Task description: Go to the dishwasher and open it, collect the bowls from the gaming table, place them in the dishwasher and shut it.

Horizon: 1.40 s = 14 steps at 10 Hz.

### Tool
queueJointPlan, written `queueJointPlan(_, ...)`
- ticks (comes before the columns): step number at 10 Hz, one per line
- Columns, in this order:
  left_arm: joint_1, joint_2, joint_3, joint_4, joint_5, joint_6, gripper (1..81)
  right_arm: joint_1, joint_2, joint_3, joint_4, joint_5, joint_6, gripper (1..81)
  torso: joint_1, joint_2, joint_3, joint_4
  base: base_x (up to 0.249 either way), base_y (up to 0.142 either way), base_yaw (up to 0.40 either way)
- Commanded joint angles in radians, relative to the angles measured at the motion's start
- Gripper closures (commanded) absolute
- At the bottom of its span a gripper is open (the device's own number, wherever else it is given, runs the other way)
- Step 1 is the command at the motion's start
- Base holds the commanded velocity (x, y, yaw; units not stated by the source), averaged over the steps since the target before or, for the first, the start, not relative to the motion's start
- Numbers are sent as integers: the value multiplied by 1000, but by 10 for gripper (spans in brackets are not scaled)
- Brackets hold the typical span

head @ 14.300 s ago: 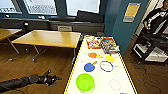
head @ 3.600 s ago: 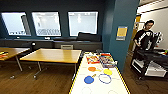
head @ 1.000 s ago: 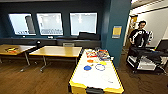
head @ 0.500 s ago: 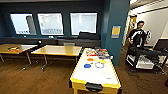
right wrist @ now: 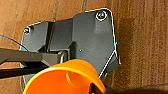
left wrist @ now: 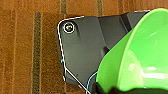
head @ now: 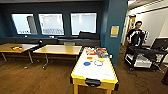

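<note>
The large lime-green bowl [left wrist: 140, 62] hangs over the robot's dark base plate and the wooden floor, and my left gripper [left wrist: 112, 89] is shut on its rim. My right gripper [right wrist: 100, 87] is shut on the rim of the small orange bowl [right wrist: 62, 77], also above the base plate. Ahead in the head view stands the gaming table [head: 82, 75], white-topped with yellow edges and printed coloured circles, its near end toward me. The dishwasher is out of view.
Two plain wooden tables [head: 58, 50] stand left of the gaming table, below the windows. A teal pillar [head: 113, 30] rises behind it. At the right, a person [head: 136, 33] stands behind a black cart [head: 143, 56]. Wooden floor [head: 32, 77] lies open at the left.
The head view has shifted as the robot backs off from the gaming table, which now looks farther away. The green bowl seen on the table 14 s ago is now in my left gripper.
</note>
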Motion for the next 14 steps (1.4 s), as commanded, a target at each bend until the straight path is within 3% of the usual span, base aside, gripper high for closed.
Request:
queueJointPlan(1,-38,-16,-21,-1,44,2,811,44,-29,8,-20,-48,-2,811,1,0,0,0,-165,0,0)
queueJointPlan(9,-31,-32,61,0,-3,1,811,44,-29,50,-27,-46,-2,811,1,0,0,0,-156,0,0)
queueJointPlan(14,-29,-32,56,0,-2,1,811,43,-23,45,-29,-46,-2,811,1,-1,0,0,-17,0,0)
